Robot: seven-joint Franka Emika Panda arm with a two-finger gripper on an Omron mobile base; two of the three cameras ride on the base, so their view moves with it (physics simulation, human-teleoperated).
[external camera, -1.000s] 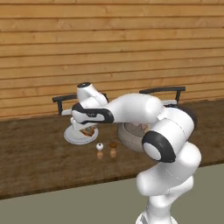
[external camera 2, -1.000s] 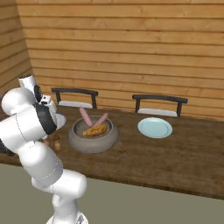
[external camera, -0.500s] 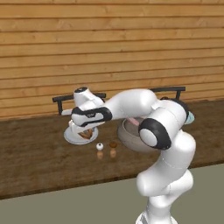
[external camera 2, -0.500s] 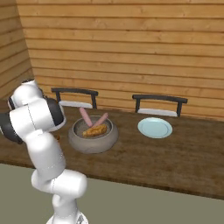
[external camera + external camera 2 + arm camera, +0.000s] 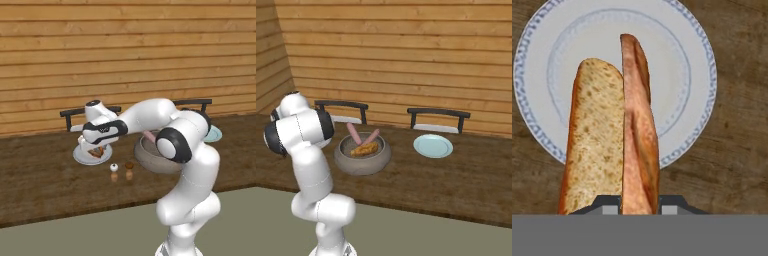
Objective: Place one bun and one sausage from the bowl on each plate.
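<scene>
Tool: your tool [image 5: 640,209] hangs above the pale grey-white plate [image 5: 684,65], its two dark fingers pressed in on one half of the split bun; in the left base view you see the tool [image 5: 96,148] low over that plate [image 5: 83,157].
Bun: you hold it by one end, so that in the hand view it runs lengthwise away from the fingers and across the middle of the plate. Whether its far end touches the plate, you cannot tell.
Other half of the bun: it lies just beside the gripped half, alongside it; in the hand view their edges meet.
Pale grey-white plate: it sits on the dark wooden table [image 5: 40,175], at the left of the left base view, in front of a dark chair back [image 5: 72,113].
Bowl: the speckled grey bowl [image 5: 362,160] stands on the table to the right of that plate; in the right base view you see two sausages [image 5: 354,133] leaning on its far rim and one bun [image 5: 366,148] inside.
Blue-green plate: it [image 5: 433,146] lies bare on the table right of the bowl, well apart from it, before a second chair [image 5: 439,116].
Shakers: a white one [image 5: 114,168] and a brown one [image 5: 129,166] stand side by side near the front of the grey-white plate.
</scene>
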